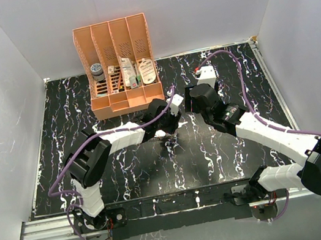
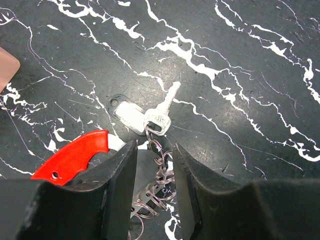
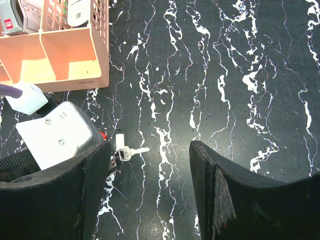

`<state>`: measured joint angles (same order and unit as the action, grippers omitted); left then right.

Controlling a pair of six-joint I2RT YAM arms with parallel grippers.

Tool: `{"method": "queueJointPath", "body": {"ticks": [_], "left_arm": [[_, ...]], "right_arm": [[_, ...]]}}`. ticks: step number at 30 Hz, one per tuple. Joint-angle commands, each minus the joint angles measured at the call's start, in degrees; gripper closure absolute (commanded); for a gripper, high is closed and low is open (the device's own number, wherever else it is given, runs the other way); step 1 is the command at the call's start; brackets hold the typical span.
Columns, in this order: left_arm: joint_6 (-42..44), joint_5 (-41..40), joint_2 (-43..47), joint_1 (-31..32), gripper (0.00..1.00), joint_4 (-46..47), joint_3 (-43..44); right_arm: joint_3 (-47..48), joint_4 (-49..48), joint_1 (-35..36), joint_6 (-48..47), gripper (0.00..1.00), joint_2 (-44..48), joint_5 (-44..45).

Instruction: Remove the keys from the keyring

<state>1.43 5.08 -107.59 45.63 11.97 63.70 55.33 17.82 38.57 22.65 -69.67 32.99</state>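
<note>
The keys lie mid-table as a small bunch: a silver key (image 2: 165, 107) flat on the black marbled table (image 2: 240, 100), a red part (image 2: 70, 157) to its left, and a pale oval tag (image 2: 126, 112) beside it. A chain of wire rings, the keyring (image 2: 161, 170), runs from the silver key back between the jaws of my left gripper (image 2: 153, 147), which is part open around the rings and a flat metal piece. My right gripper (image 3: 150, 145) hovers open just right of the bunch, with the silver key (image 3: 131, 151) near its left finger. In the top view only the left gripper is above the keys (image 1: 169, 140).
An orange compartment organiser (image 1: 118, 65) holding small items stands at the back of the table, close behind the left arm; its front wall (image 3: 55, 50) shows in the right wrist view. White walls enclose the table on three sides.
</note>
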Motion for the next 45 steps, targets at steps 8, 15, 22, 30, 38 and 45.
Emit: {"method": "queueJointPath", "body": {"ticks": [8, 15, 22, 30, 38, 45], "left_arm": [[-0.37, -0.23, -1.53, 0.56, 0.60, 0.18, -0.88], [-0.33, -0.60, -2.48, 0.69, 0.61, 0.73, -1.21], [-0.47, -0.77, -2.51, 0.64, 0.64, 1.76, -1.39], [-0.48, -1.13, -1.69, 0.69, 0.63, 2.55, -0.94], [-1.17, -1.77, -1.91, 0.62, 0.63, 3.13, -0.64], [-0.38, -2.63, -2.95, 0.69, 0.67, 2.18, 0.23]], "right_arm": [[-0.45, -2.91, -0.12, 0.47, 0.37, 2.52, 1.88], [0.07, -3.81, -0.11, -0.97, 0.37, 4.70, 4.72], [-0.57, -3.70, -0.14, -0.37, 0.36, 4.63, 3.02], [-1.04, -3.75, -0.08, 0.19, 0.37, 4.13, 1.76], [-1.47, -3.59, -0.14, 0.24, 0.36, 3.78, 0.68], [-1.50, -3.61, -0.15, 0.40, 0.36, 4.07, 0.82]]}}
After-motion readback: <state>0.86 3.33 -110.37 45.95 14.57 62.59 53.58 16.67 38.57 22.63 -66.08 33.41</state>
